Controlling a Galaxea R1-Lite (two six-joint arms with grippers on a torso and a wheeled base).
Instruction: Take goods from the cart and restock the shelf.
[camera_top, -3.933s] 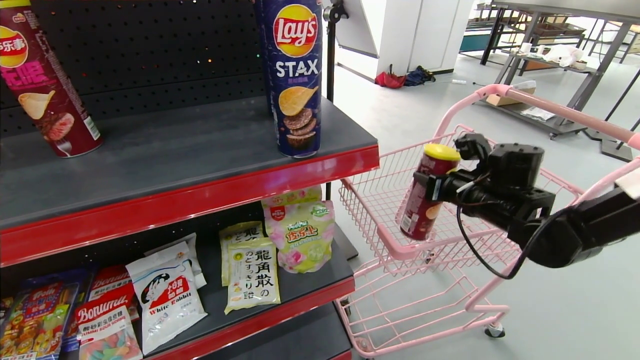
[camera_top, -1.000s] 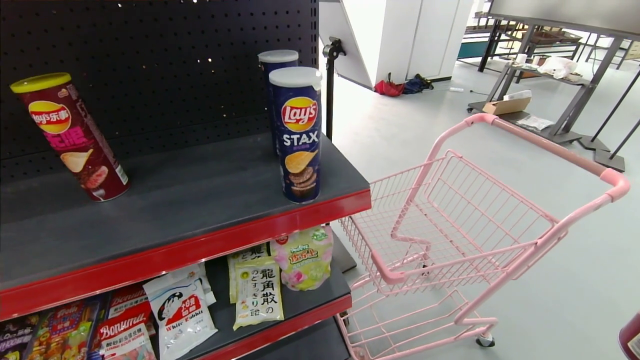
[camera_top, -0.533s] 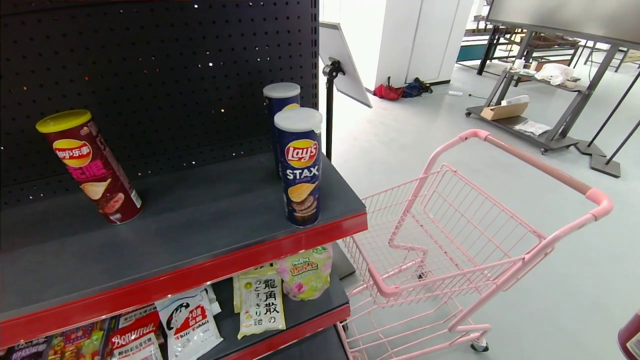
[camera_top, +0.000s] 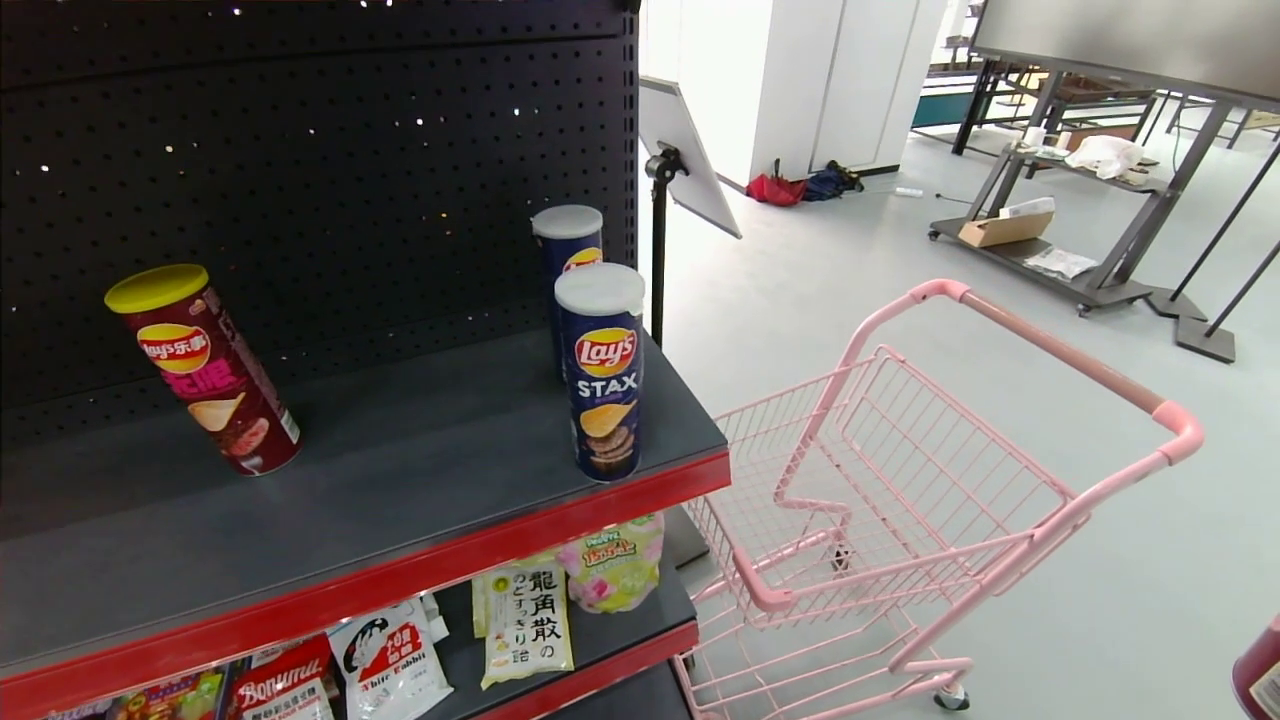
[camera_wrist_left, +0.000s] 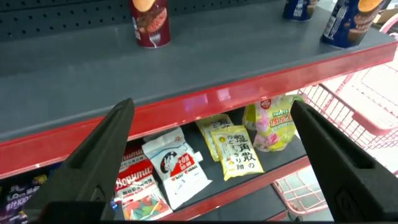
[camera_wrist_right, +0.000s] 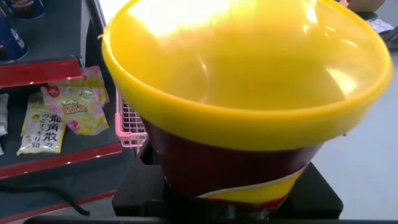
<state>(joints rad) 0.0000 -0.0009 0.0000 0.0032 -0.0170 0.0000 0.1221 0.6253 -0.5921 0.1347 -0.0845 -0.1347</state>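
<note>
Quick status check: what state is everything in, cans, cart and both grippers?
Shelf maroon can: standing, lid on.
Front blue can: standing, lid on.
Rear blue can: standing, lid on.
Cart: basket empty.
Left gripper: open, empty.
Right gripper: shut on held maroon can, lid on.

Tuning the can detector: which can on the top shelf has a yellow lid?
The maroon can, standing alone on the left. The front blue can and rear blue can at the right end have white lids.

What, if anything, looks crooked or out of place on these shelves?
Nothing much. The maroon chip can seems to lean, likely just the camera's angle; both blue chip cans stand straight. On the lower shelf, the snack bags lie loosely, overlapping at odd angles.
</note>
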